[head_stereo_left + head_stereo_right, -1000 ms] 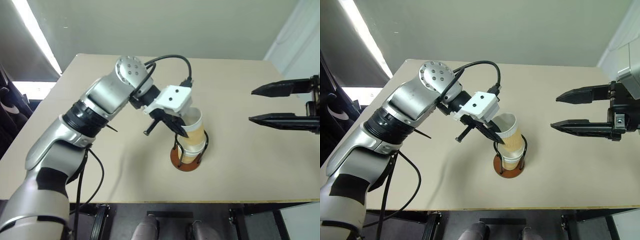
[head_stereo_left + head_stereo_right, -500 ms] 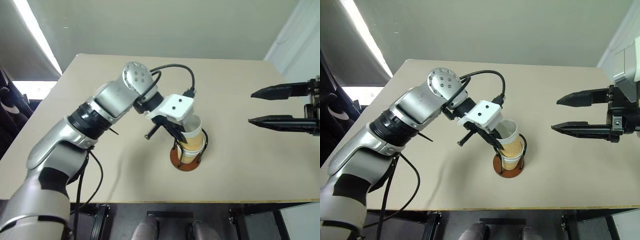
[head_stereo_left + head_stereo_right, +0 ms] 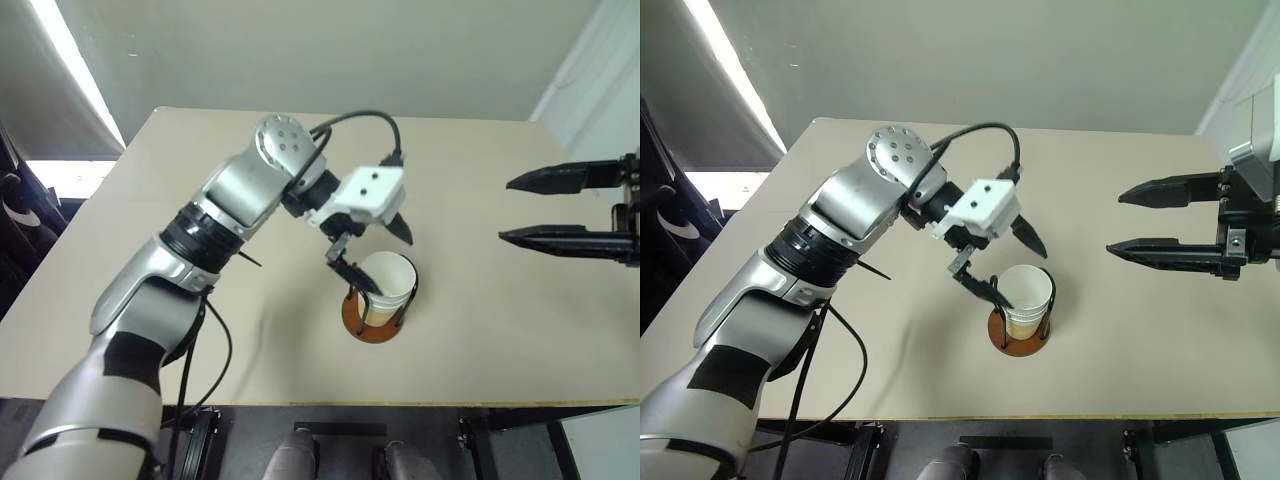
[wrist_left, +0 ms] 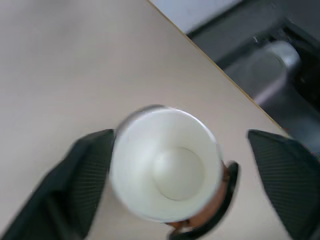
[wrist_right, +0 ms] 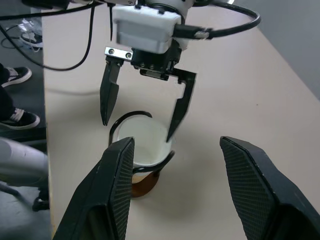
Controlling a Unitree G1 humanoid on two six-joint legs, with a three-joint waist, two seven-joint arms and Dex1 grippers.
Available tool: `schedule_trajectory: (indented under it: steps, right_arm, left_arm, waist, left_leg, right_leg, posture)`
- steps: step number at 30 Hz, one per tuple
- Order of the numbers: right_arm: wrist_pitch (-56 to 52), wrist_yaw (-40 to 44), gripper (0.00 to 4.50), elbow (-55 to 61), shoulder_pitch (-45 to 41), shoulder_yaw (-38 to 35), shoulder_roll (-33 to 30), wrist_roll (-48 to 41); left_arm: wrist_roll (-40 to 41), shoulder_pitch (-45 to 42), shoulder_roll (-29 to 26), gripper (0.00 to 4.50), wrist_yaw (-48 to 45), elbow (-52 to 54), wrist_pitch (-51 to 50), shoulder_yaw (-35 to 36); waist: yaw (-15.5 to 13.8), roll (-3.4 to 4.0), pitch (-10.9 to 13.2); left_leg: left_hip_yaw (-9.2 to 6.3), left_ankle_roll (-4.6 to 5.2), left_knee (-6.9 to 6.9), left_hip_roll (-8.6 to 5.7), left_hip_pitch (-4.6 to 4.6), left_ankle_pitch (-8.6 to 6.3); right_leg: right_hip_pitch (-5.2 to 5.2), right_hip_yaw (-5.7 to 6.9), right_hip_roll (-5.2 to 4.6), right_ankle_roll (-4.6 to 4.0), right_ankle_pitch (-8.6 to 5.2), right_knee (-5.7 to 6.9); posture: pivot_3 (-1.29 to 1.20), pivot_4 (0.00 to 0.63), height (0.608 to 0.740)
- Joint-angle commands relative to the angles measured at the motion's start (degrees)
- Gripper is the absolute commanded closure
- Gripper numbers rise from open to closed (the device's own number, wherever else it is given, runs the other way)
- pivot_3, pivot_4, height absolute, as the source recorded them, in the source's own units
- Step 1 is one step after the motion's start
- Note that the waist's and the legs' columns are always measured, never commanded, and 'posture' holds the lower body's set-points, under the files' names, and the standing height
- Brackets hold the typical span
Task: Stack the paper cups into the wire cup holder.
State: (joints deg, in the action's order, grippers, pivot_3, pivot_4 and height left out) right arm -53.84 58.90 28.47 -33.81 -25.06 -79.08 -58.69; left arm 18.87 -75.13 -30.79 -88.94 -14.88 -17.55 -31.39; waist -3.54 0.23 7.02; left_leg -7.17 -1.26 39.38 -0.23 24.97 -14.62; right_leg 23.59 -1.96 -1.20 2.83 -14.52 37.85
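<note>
Tan paper cups (image 3: 387, 283) sit beneath the spread left hand (image 3: 375, 255).

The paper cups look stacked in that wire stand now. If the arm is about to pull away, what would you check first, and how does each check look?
1. Left gripper open, jaws clear of the top cup's rim: ok, jaws spread on either side.
2. Paper cups seated inside the wire cup holder: ok, the stack sits between the wire loops.
3. Stack upright: ok.
4. Number of cups in the stack: cannot tell; they are nested.
5. Right gripper out of the way: ok, open, empty and off to the side over the table.
6. Holder's base flat on the table: ok.
</note>
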Motion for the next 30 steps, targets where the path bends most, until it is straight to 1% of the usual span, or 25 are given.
schedule_trajectory:
  steps: [1,3,8,10,14,16,18,20,24,26,30]
  right_arm:
    - [1.16,-5.74,1.76,-2.27,-1.38,1.14,3.62,1.36]
    - [1.37,-10.42,1.76,-3.28,-0.76,2.85,7.45,3.24]
    - [3.48,-17.14,1.76,-5.99,1.3,5.27,16.88,7.47]
    - [5.01,-20.68,1.76,-9.67,1.49,5.87,21.27,10.33]
    - [10.18,-27.46,1.76,-18.16,2.12,5.11,29.94,16.61]
    - [13.88,-30.64,1.76,-22.17,2.37,4.65,34.11,19.76]
    - [17.32,-33.3,1.76,-25.53,2.06,4.23,38.0,22.18]
    - [20.12,-36.13,1.76,-29.14,1.38,3.11,41.56,23.61]
    - [26.61,-40.78,1.76,-36.82,1.2,1.36,45.76,27.41]
    - [28.7,-42.73,1.76,-41.15,1.08,-0.28,46.31,28.32]
    - [32.77,-43.4,1.76,-47.18,1.8,-3.02,46.33,29.0]
  left_arm:
    - [0.12,-0.55,1.3,0.03,6.86,-0.86,-2.38,8.21]
    - [-1.65,1.22,1.54,0.03,12.75,-0.99,-2.13,11.47]
    - [-1.03,7.86,1.12,0.03,23.69,2.65,-7.81,19.61]
    - [-1.27,10.91,1.43,0.03,29.88,2.88,-9.94,23.16]
    - [-2.96,16.63,3.23,0.03,45.14,0.1,-11.25,30.72]
    - [-5.78,20.14,3.47,0.03,52.75,-2.3,-8.13,33.59]
    - [-9.36,23.72,3.24,0.03,59.63,-5.96,-1.25,35.6]
    - [-6.84,26.15,4.53,0.03,63.73,-8.67,-0.3,40.83]
    - [-6.21,31.1,5.28,0.03,69.91,-12.23,4.9,46.56]
    - [-6.68,33.41,5.09,0.03,71.87,-13.46,6.95,47.84]
    - [-7.24,36.5,4.72,0.03,76.67,-16.06,11.91,50.94]
  waist:
    - [0.03,0.0,0.0]
    - [0.06,0.0,0.0]
    - [0.23,0.1,-0.05]
    - [0.25,0.09,-0.04]
    - [0.16,0.09,-0.04]
    - [0.25,0.11,-0.06]
    - [0.41,0.12,-0.06]
    - [0.53,0.13,-0.06]
    - [0.46,0.12,-0.05]
    - [0.21,0.13,-0.05]
    - [0.03,0.13,-0.05]
  left_leg:
    - [0.0,0.0,0.01,0.0,0.0,0.0]
    - [0.02,0.0,0.05,0.01,-0.04,0.0]
    - [0.06,0.02,0.23,0.01,-0.1,0.0]
    - [0.08,0.02,0.24,0.01,-0.12,0.0]
    - [0.06,0.05,0.5,0.0,-0.1,0.01]
    - [0.06,0.06,0.56,-0.01,-0.14,0.01]
    - [0.11,0.07,0.5,-0.01,-0.33,0.01]
    - [0.14,0.07,0.39,-0.01,-0.5,0.02]
    - [0.19,0.05,0.21,-0.02,-0.58,0.06]
    - [0.18,0.04,0.19,-0.05,-0.57,0.06]
    - [0.2,0.04,0.11,-0.09,-0.6,0.06]
  right_leg:
    - [0.0,0.0,0.0,0.0,0.0,0.0]
    - [-0.02,-0.01,0.01,0.02,0.01,0.04]
    - [-0.04,-0.05,0.02,0.07,0.03,0.16]
    - [-0.05,-0.05,0.02,0.07,0.03,0.16]
    - [-0.08,-0.05,0.03,0.14,0.08,0.19]
    - [-0.12,-0.05,0.03,0.15,0.1,0.2]
    - [-0.21,-0.11,0.02,0.11,0.13,0.2]
    - [-0.27,-0.17,0.05,0.09,0.14,0.21]
    - [-0.26,-0.22,0.05,0.04,0.16,0.19]
    - [-0.26,-0.22,0.05,0.02,0.16,0.16]
    - [-0.27,-0.22,0.03,-0.04,0.15,0.16]
  posture:
    - [0.0,0.15,0.74]
    - [0.0,0.15,0.74]
    - [0.0,0.15,0.74]
    - [0.0,0.15,0.74]
    - [0.0,0.15,0.74]
    - [0.0,0.15,0.74]
    - [0.0,0.15,0.74]
    - [0.0,0.15,0.74]
    - [0.0,0.15,0.74]
    - [0.0,0.15,0.74]
    - [0.0,0.15,0.74]
